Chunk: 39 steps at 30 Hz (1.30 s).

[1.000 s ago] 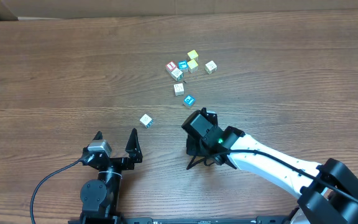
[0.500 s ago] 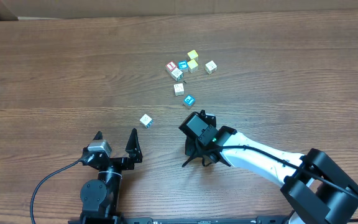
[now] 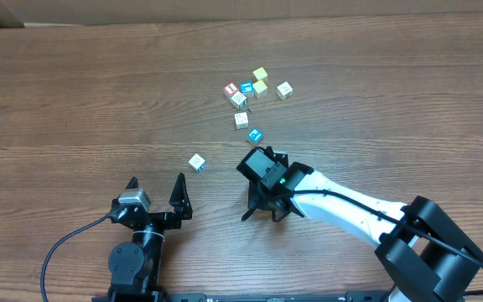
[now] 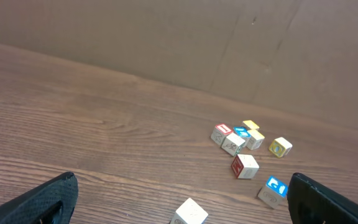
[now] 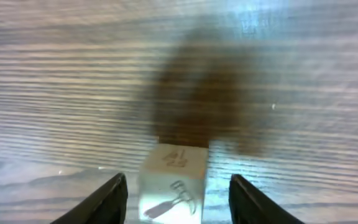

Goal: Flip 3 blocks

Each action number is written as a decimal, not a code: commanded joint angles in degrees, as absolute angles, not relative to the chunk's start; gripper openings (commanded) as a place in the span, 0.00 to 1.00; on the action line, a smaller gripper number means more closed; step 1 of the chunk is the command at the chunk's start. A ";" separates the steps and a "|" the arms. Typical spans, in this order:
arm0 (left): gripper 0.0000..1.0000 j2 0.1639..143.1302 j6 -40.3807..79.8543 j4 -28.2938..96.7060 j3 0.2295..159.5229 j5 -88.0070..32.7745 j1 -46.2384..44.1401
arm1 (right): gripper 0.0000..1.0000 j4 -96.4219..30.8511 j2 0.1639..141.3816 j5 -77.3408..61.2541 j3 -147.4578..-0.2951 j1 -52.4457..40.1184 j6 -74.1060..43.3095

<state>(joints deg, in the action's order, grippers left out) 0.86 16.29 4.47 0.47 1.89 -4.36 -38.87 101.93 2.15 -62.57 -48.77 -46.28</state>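
In the right wrist view a pale cream block (image 5: 174, 180) with a hammer drawing rests on the table between my right gripper's (image 5: 178, 198) open fingers, with a gap on each side. From overhead that block is hidden under the right gripper (image 3: 264, 213). Another cream block (image 3: 196, 162) lies alone, a little beyond my left gripper (image 3: 157, 181), which stands wide open and empty. A blue-and-white block (image 3: 255, 135) sits just beyond the right wrist. The left wrist view shows the lone cream block (image 4: 190, 213) and the blue-and-white block (image 4: 274, 188) between its spread fingers (image 4: 48, 198).
A cream cube with a red side (image 3: 241, 119) lies behind the blue one. Farther back is a cluster: a red-faced cube (image 3: 231, 89), a blue cube (image 3: 246, 87), two yellow cubes (image 3: 260, 75), and a cream cube (image 3: 284, 90). A cardboard wall (image 4: 166, 37) backs the table.
My right gripper has come down slightly, and its jaws have spread apart, letting go of the hammer block. The left arm has not moved.
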 commanded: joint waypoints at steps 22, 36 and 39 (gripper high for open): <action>1.00 0.25 15.40 4.34 0.27 1.45 -4.10 | 0.69 -45.50 108.90 -4.60 -90.24 -34.15 -5.82; 1.00 0.25 15.40 4.34 0.27 1.45 -4.10 | 0.59 -40.34 121.58 -1.17 -90.21 -35.03 -4.27; 1.00 0.25 15.40 4.36 0.27 1.45 -4.10 | 0.53 -40.12 121.69 -1.17 -90.13 -35.03 -4.27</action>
<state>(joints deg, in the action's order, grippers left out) 0.86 16.29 4.45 0.47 1.89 -4.36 -40.69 121.75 -1.89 -89.47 -34.96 -4.60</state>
